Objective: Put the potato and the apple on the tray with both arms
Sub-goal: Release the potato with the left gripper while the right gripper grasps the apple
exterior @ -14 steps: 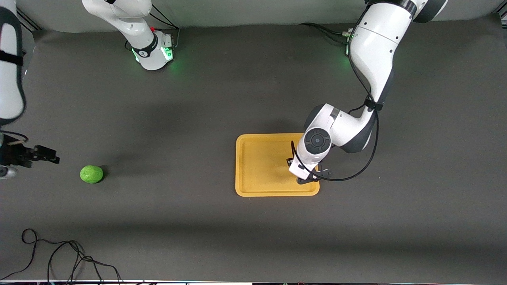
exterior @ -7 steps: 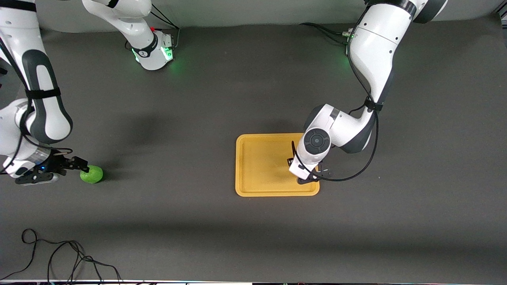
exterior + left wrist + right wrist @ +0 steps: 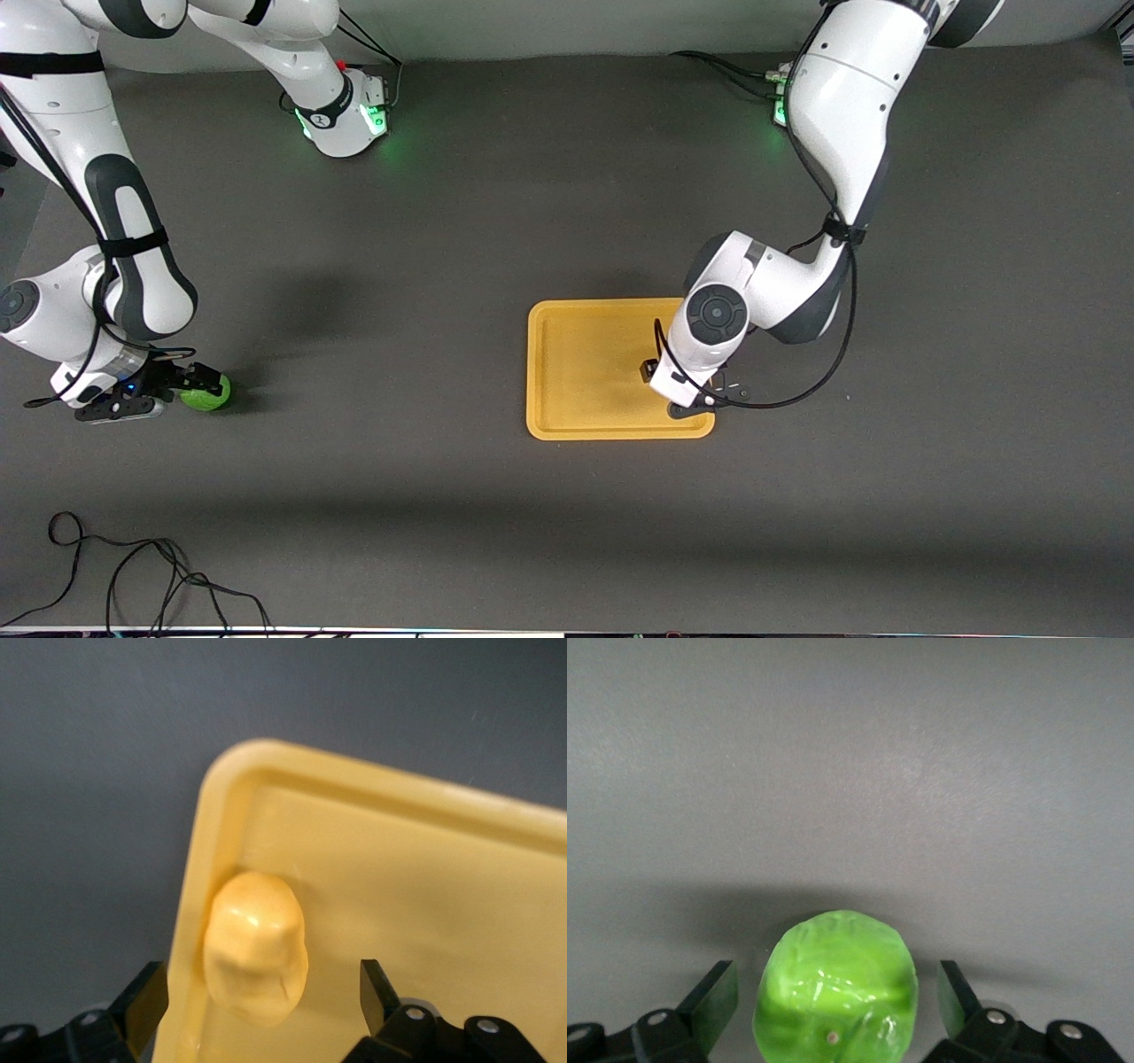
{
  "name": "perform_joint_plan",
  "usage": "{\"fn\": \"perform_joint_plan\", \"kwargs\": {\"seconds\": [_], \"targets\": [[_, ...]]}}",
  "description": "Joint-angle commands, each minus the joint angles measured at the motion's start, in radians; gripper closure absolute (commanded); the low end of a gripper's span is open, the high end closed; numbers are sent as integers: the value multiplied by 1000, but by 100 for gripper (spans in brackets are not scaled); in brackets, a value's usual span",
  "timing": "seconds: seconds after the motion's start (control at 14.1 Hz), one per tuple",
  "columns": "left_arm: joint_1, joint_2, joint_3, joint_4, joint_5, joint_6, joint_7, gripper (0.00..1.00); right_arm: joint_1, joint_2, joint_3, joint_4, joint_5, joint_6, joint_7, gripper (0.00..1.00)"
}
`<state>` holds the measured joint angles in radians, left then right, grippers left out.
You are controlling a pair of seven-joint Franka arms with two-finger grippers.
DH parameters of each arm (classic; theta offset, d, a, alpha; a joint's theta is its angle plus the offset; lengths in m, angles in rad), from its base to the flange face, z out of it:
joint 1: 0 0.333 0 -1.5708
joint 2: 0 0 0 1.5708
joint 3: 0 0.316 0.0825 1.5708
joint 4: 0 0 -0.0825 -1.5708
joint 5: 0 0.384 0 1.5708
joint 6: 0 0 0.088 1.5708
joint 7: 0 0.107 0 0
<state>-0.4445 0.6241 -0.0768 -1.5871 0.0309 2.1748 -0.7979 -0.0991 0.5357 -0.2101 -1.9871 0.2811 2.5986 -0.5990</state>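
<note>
The yellow-orange tray [image 3: 585, 363] lies mid-table. My left gripper [image 3: 689, 403] hovers low over the tray corner that is nearest the front camera, toward the left arm's end. The front view hides the potato under that hand. In the left wrist view the pale yellow potato [image 3: 255, 961] rests on the tray [image 3: 425, 904] against its rim, and my left gripper [image 3: 261, 981] is open with a gap on each side of it. Toward the right arm's end, the green apple [image 3: 213, 396] sits on the mat. My right gripper [image 3: 197, 384] straddles the apple [image 3: 837, 988], open [image 3: 835, 981], fingers apart from its skin.
A loose black cable [image 3: 133, 576] lies on the mat near the front camera at the right arm's end. The two arm bases [image 3: 341, 120] stand along the table's robot edge. Dark mat [image 3: 399, 354] stretches between apple and tray.
The right arm swung in from the table's edge and its open gripper came down around the apple. The left gripper opened and let go of the potato on the tray.
</note>
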Motion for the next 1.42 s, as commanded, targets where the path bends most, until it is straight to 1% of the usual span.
{"fn": "perform_joint_plan", "kwargs": {"seconds": [0.0,0.14,0.21,0.28,0.36,0.43,0.5,0.64,0.78,0.92,0.99,1.14,1.21,1.28,1.35], "targets": [[61,-144,0,-19,12,-119,3,1,6,43,-2,42,39,12,-35,1],[116,-222,2,-31,14,-221,29,1,4,59,-2,54,39,11,-36,21],[121,-262,2,-57,26,-269,86,1,4,60,-2,56,38,5,-38,31],[137,-306,2,-94,59,-289,141,1,2,53,-2,56,38,-5,-47,40],[165,-358,2,-140,69,-289,179,1,7,38,-3,56,38,-26,-53,43],[194,-397,2,-175,69,-288,225,3,7,15,-5,65,36,-70,-54,46],[216,-420,2,-201,69,-294,253,3,9,-9,-8,89,35,-127,-53,46],[234,-438,3,-212,69,-308,263,2,12,-67,-15,146,15,-263,-45,46],[300,-475,0,-214,61,-329,330,0,12,-132,-15,220,-75,-397,-19,46],[308,-507,2,-218,61,-365,362,0,13,-181,-15,336,-153,-567,34,46],[314,-518,2,-220,61,-381,385,0,18,-192,-11,412,-195,-671,66,46],[366,-540,2,-224,61,-418,471,0,68,-195,-8,558,-249,-861,157,46],[394,-552,2,-234,61,-424,503,0,119,-197,-8,603,-255,-915,218,46],[407,-564,2,-247,61,-424,523,1,171,-197,-8,629,-257,-939,293,46],[417,-578,2,-254,60,-418,531,3,229,-197,-6,649,-255,-954,367,46]]}}
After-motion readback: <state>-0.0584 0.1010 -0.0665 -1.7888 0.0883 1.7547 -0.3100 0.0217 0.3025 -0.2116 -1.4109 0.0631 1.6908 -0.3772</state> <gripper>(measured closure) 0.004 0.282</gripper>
